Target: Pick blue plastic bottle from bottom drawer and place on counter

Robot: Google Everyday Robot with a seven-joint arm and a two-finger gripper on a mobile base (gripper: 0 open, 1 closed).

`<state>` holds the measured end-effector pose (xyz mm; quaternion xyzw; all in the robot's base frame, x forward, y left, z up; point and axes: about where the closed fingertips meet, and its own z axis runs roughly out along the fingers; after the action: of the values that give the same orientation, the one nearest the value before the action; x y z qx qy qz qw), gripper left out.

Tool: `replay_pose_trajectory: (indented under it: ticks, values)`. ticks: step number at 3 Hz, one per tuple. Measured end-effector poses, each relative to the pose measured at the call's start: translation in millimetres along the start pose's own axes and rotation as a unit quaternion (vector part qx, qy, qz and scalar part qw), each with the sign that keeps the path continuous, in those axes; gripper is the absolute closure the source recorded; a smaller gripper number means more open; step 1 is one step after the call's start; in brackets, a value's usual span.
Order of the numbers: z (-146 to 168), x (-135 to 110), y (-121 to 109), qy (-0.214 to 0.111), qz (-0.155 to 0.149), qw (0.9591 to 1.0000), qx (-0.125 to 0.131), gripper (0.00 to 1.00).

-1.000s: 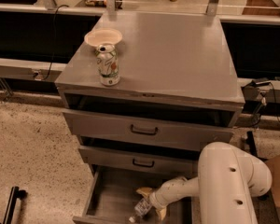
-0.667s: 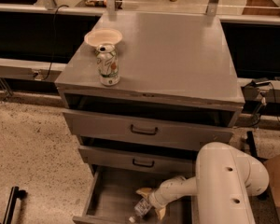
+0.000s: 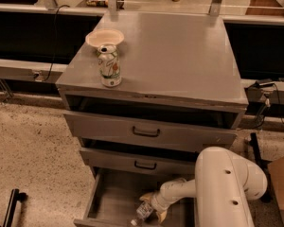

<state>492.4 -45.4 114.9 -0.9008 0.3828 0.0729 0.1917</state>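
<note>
The blue plastic bottle (image 3: 143,212) lies on its side on the floor of the open bottom drawer (image 3: 109,197), white cap toward the front edge. My gripper (image 3: 154,210) reaches down into the drawer from the white arm at the right and sits right at the bottle's upper end. The counter (image 3: 180,51) is the broad grey cabinet top above the drawers.
A white-and-green drink can (image 3: 109,66) and a cream bowl (image 3: 104,37) stand at the counter's left front. Two drawer fronts with black handles (image 3: 146,132) sit above the open drawer. My white arm housing (image 3: 227,188) fills the lower right. Speckled floor lies to the left.
My arm housing has shifted slightly left and down. The gripper stays at the bottle in the drawer; the bottle has not visibly moved.
</note>
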Motion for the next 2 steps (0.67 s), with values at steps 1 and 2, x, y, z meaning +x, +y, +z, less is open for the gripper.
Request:
replay_pose_trajectory:
  ticks: [1,2]
  values:
    - [2.2,-0.7,1.0,-0.006,0.002,1.0,-0.003,0.44]
    - [1.1,-1.9,0.3,-0.008,0.002,1.0,-0.002,0.67]
